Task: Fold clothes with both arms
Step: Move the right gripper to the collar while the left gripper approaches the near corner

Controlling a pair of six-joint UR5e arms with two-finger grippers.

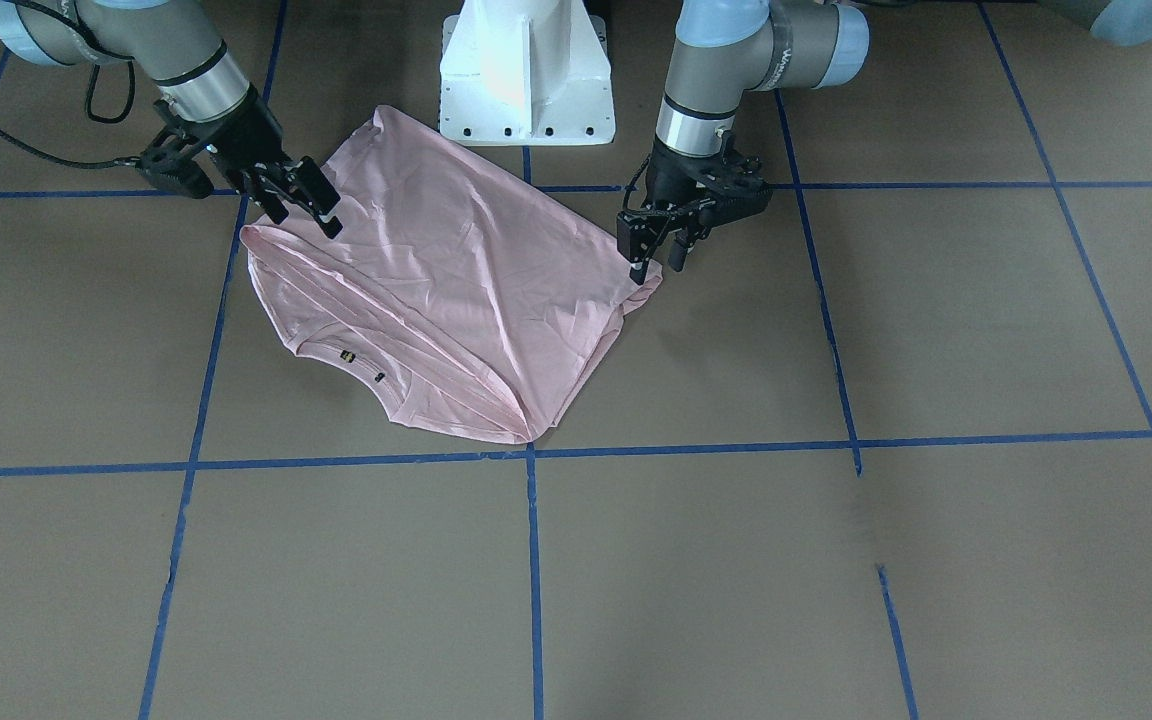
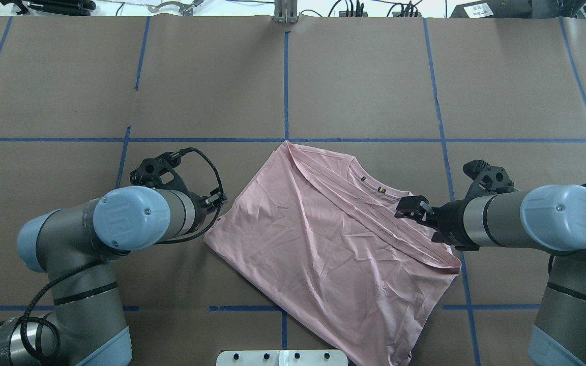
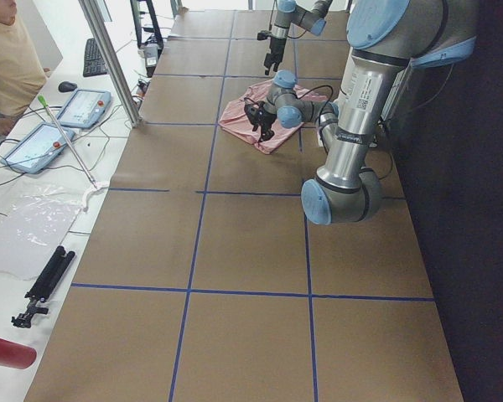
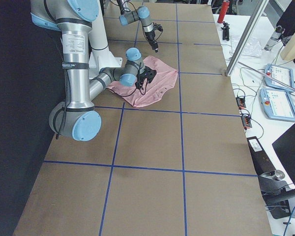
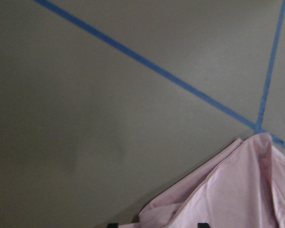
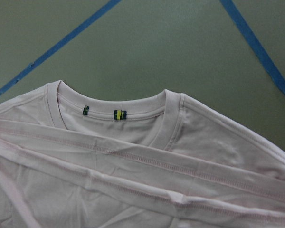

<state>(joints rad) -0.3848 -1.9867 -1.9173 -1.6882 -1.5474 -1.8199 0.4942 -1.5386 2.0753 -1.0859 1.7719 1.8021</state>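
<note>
The pink T-shirt (image 2: 323, 239) lies folded and creased, plain side up, near the robot-side edge of the table (image 2: 120, 76), just in front of the white base (image 1: 526, 80). Its collar (image 6: 116, 102) faces the far edge. The right gripper (image 1: 308, 222) hangs over the shirt's corner beside the collar, fingers apart. The left gripper (image 1: 658, 268) stands at the opposite corner, fingers apart above the cloth's edge. Blue tape lines (image 2: 285, 86) cross the table.
</note>
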